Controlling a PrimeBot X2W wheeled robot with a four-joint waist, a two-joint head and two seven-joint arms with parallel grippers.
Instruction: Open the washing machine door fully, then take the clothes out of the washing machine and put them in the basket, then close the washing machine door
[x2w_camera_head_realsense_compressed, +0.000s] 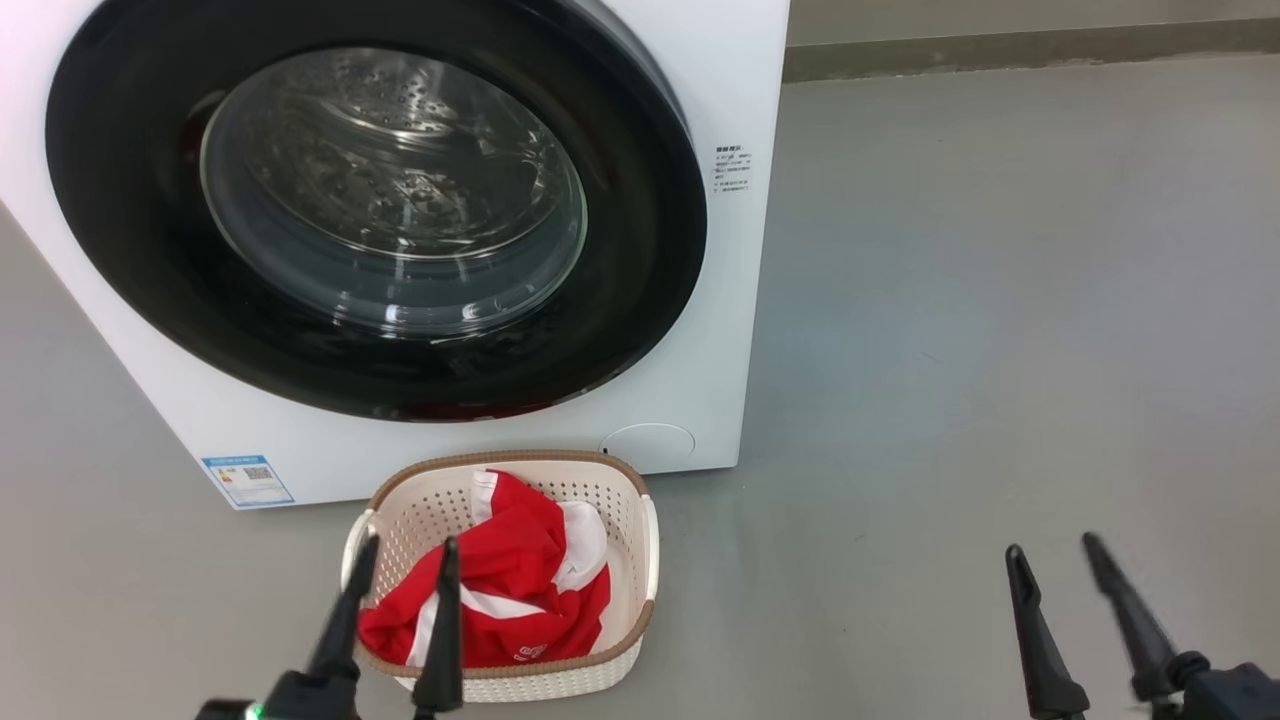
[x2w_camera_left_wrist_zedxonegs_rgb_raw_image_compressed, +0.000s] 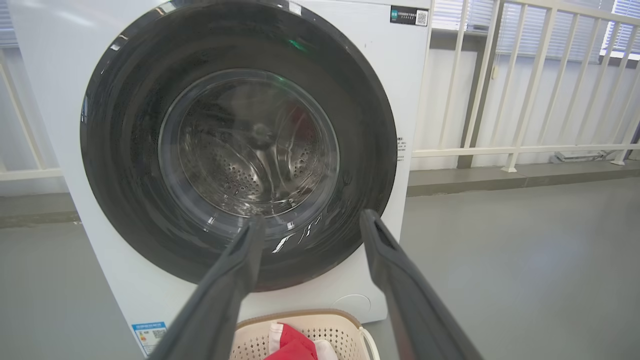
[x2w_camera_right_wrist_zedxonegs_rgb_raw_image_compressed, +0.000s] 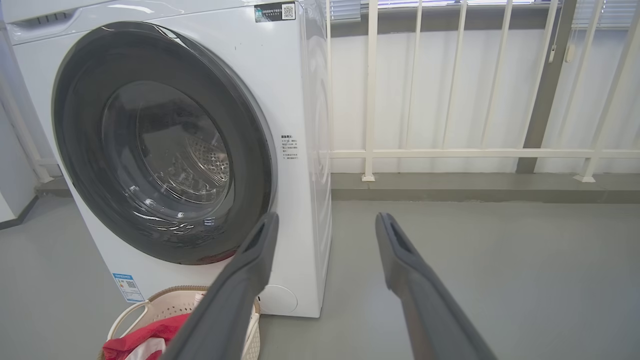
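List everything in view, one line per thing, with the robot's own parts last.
washing machine: one, white, standing on the floor ahead of the robot
washing machine door: one, black rim with clear glass centre, on the machine's front, looks shut
blue label: one, blue and white, machine's lower front corner
basket: one, cream with brown rim, on the floor in front of the machine
clothes: one heap, red and white, inside the basket
floor: one, grey, all around
railing: one, white, behind and beside the machine
left gripper: one, dark, open and empty, above the basket
right gripper: one, dark, open and empty, over bare floor
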